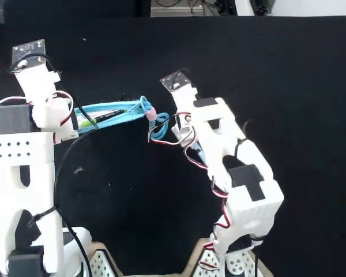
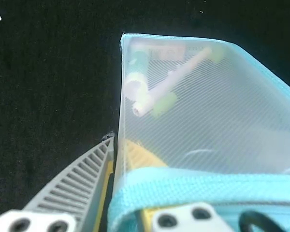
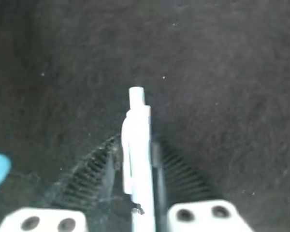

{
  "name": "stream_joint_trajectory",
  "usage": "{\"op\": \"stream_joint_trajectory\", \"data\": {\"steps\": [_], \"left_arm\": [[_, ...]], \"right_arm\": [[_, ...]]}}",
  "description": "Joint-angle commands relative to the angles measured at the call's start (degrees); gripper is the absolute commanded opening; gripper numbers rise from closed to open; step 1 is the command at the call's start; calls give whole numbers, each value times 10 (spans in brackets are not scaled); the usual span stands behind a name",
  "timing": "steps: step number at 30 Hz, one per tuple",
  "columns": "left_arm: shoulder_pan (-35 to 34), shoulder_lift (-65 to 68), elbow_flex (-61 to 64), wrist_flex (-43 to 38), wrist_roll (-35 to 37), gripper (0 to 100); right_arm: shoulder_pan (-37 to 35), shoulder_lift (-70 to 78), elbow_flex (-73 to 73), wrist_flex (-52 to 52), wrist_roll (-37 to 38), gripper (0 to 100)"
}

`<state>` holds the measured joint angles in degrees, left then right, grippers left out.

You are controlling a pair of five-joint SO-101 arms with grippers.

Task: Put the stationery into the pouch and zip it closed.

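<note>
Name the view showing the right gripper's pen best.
The right wrist view: the pen stands clamped in the right gripper. In the high view the arm covers most of it; the left wrist view faces the pouch.

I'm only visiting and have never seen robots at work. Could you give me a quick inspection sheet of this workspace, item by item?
Surface: black table.
Job's things: blue mesh pouch with pens inside; white pen outside it.
Clutter: nothing seen.
Hands: left hand shut on the pouch's end; right hand shut on the white pen.
Cables: red, white and black wires along the arms; black cable beside the left arm.
Surroundings: pale strip with dark cords beyond the far edge.
</note>
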<state>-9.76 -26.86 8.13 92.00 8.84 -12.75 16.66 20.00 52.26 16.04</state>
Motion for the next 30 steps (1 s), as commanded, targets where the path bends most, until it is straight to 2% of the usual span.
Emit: {"op": "stream_joint_trajectory", "data": {"steps": [1,8,12,19,24,30], "left_arm": [[-8,1,13,-2,1,30],[-8,1,13,-2,1,30],[-8,1,13,-2,1,30],[-8,1,13,-2,1,30],[-8,1,13,-2,1,30],[-8,1,13,-2,1,30]], "right_arm": [[28,-19,-19,9,1,9],[143,-127,-82,156,4,10],[190,-113,-102,180,9,11],[183,30,-153,183,48,37],[182,136,-320,320,48,160],[182,276,-551,445,58,134]]}}
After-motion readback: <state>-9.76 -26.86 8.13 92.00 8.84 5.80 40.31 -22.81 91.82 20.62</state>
